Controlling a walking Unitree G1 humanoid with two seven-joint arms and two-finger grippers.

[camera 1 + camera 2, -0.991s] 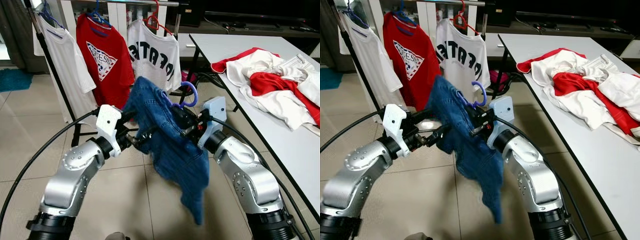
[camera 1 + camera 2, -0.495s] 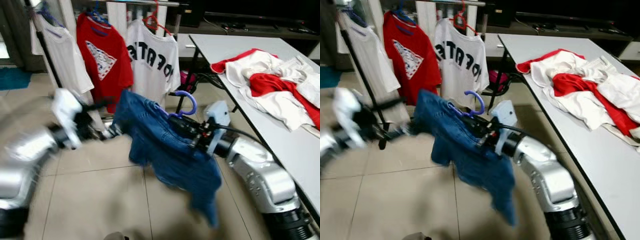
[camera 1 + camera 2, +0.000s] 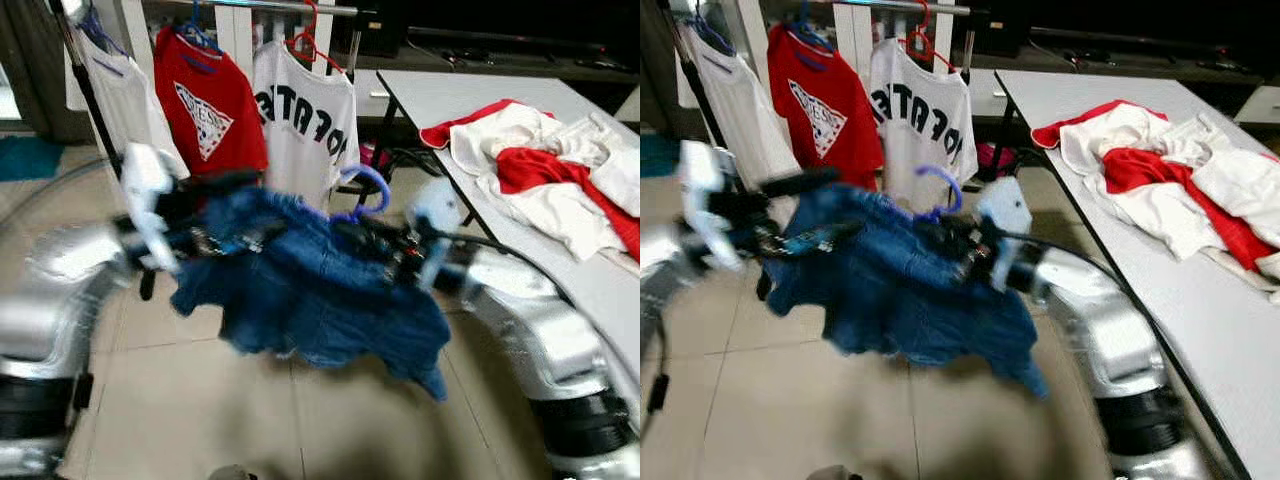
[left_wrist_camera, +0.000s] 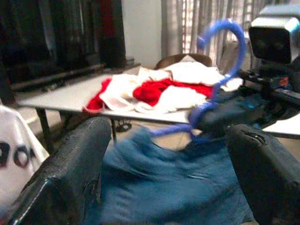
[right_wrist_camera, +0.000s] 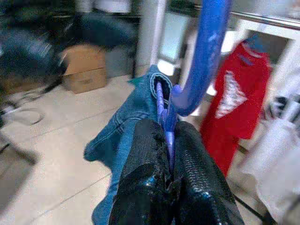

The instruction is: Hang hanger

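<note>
Right claw [image 5: 166, 187] is clenching the blue hanger [image 3: 368, 195] carrying the jeans [image 3: 310, 290], near the clothes rack [image 3: 300, 8]. Left claw [image 4: 168, 183], fingers spread, is swinging back toward the jeans, now spreading wider, readying them for hanging.

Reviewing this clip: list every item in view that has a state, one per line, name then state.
blue hanger: carrying the denim, its stem pinched in the right gripper, not on the rail.
denim garment: draped on the hanger, off the floor.
right gripper: shut on the hanger.
left gripper: open, fingers either side of the denim.
red T-shirt: hung on the rail.
white T-shirts: hung.
clothes pile: heaped loose on the table.
</note>
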